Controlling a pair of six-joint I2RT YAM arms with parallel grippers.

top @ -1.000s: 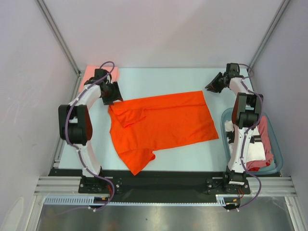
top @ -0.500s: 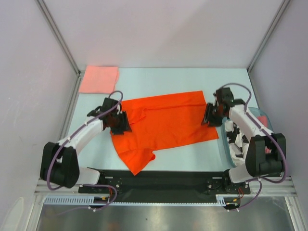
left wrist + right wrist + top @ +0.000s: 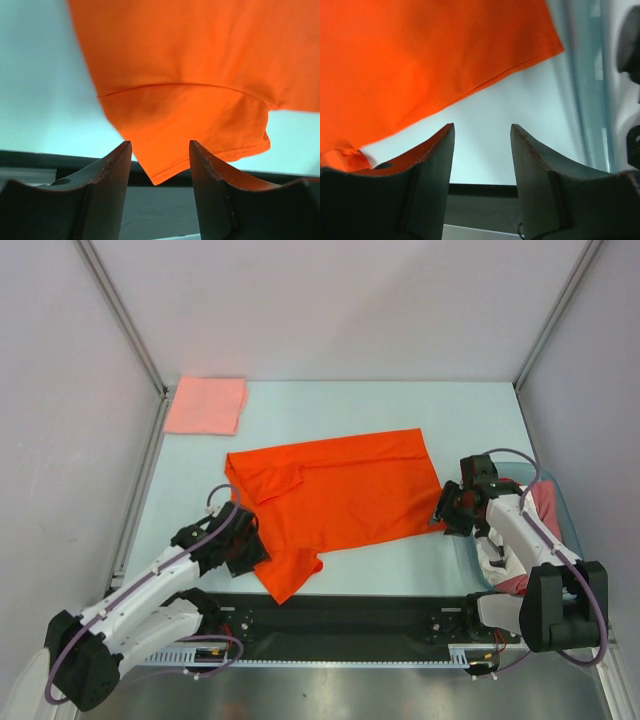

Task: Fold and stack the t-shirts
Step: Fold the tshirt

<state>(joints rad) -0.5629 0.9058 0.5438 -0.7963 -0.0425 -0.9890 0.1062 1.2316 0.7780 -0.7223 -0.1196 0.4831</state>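
The bright orange-red cloth t-shirt point(image 3: 340, 495) lies spread flat in the middle of the pale blue-green table point(image 3: 400, 410). Its long axis goes from left to right: the sleeves and neck are at the left end, the straight hem is at the right end. One sleeve is already turned in over the body at the far left, and the other sleeve point(image 3: 185, 125) points toward the near edge.

The left gripper point(image 3: 245, 545) is low, just beside this near sleeve, on its left side. Its jaws stand apart and hold nothing. In the left wrist view the tip of the sleeve shows in the gap between the two fingers, a little ahead of them.

The right gripper point(image 3: 448, 512) is at the near right corner of the hem. Its jaws are also apart and empty; between them only bare table is seen, and the hem edge lies ahead and to the left.

So each arm has its own end of the near long edge, and the cloth lies away from both claws, toward the far side. I judge that the next move is to close on this edge and carry it away from the bases.

A folded pale salmon-pink cloth t-shirt point(image 3: 205, 405) lies at the far left corner. The translucent blue-green plastic tub point(image 3: 560, 505) at the right holds more shirts.
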